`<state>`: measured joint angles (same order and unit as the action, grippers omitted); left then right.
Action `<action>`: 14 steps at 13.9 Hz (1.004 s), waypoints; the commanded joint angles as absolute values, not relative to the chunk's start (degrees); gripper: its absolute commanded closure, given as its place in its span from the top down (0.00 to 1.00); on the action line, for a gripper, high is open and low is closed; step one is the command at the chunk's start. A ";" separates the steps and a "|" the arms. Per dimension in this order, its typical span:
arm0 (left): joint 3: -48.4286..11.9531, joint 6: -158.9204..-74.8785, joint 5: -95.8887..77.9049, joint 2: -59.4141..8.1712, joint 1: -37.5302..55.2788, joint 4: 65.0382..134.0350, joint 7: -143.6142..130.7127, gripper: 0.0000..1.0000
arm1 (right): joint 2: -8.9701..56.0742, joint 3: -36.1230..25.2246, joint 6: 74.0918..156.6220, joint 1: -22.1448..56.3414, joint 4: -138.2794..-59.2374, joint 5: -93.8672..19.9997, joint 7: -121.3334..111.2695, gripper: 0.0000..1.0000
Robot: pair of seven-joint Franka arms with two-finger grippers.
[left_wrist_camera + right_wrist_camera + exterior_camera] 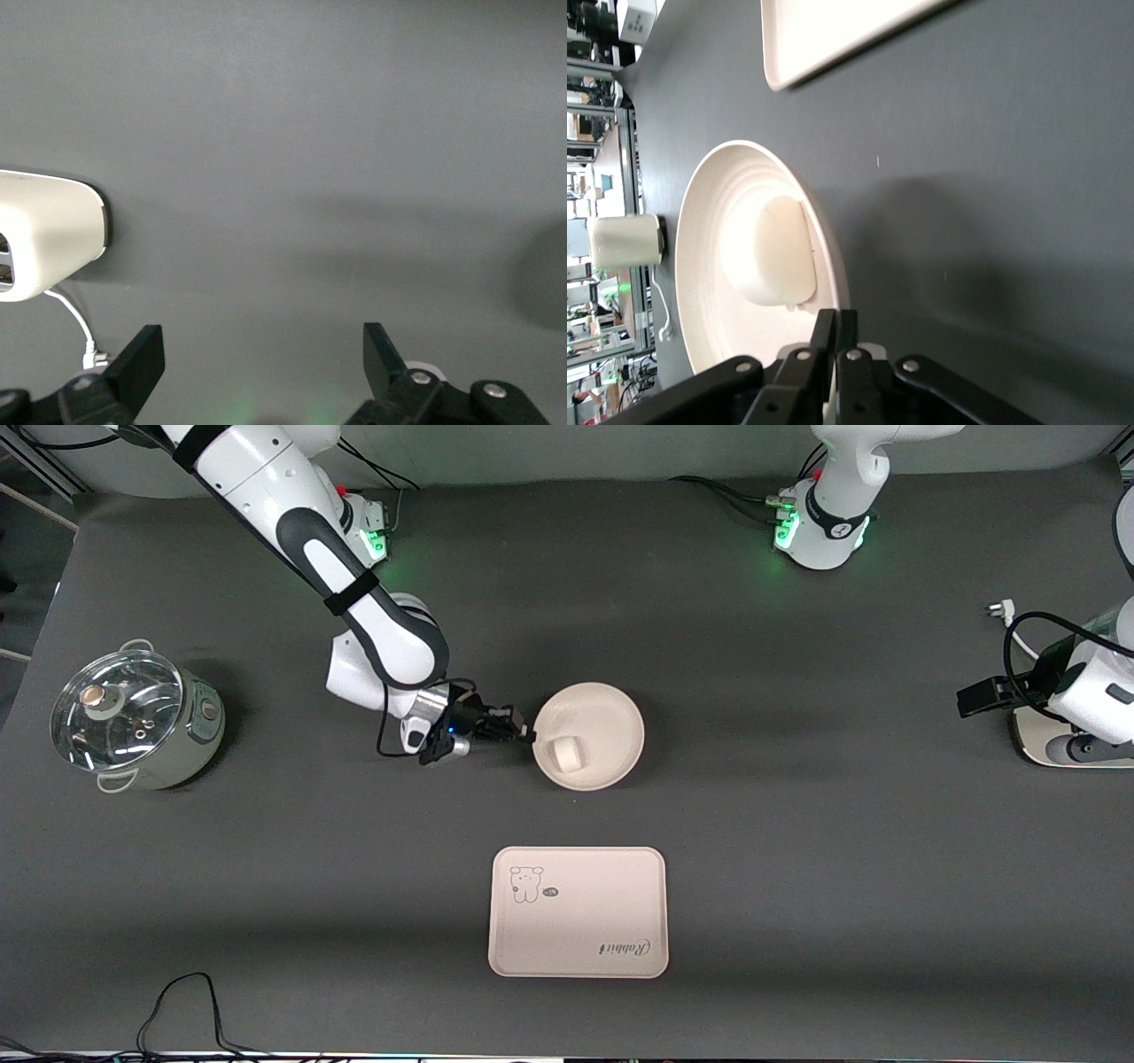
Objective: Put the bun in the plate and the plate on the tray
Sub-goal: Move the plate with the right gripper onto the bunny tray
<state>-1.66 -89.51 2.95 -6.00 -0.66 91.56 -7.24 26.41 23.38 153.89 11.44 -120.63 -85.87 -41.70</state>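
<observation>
One bun in one plate held above table, one tray on table, right gripper pinching plate's rim

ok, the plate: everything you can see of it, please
The plate is a round, shallow, cream-beige dish with a raised rim and faint concentric rings inside, matte, plastic or ceramic by its look. It is held up above the dark table, mid-table, farther from the front camera than the tray and apart from it. The bun lies in it, near the rim. The right claw is shut on the rim at the right arm's end of the plate.
</observation>
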 commanded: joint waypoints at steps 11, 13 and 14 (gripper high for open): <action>-3.51 -87.36 1.93 -6.85 -0.62 89.04 -9.74 1.00 | 51.04 16.88 139.75 11.69 -72.71 -37.02 2.01 0.00; -3.78 -87.36 2.20 -7.12 -0.26 88.68 -11.34 1.00 | 54.74 16.79 139.05 11.87 -66.48 -36.21 2.55 0.00; -3.78 -87.36 1.85 -7.12 -0.61 88.59 -10.90 1.00 | 56.76 16.79 138.61 11.69 -64.27 -34.64 2.46 0.00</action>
<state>-3.77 -88.81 2.54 -6.24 -0.59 90.76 -9.78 50.72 16.86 140.80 11.19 -73.50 -38.02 -0.10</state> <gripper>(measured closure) 0.000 0.960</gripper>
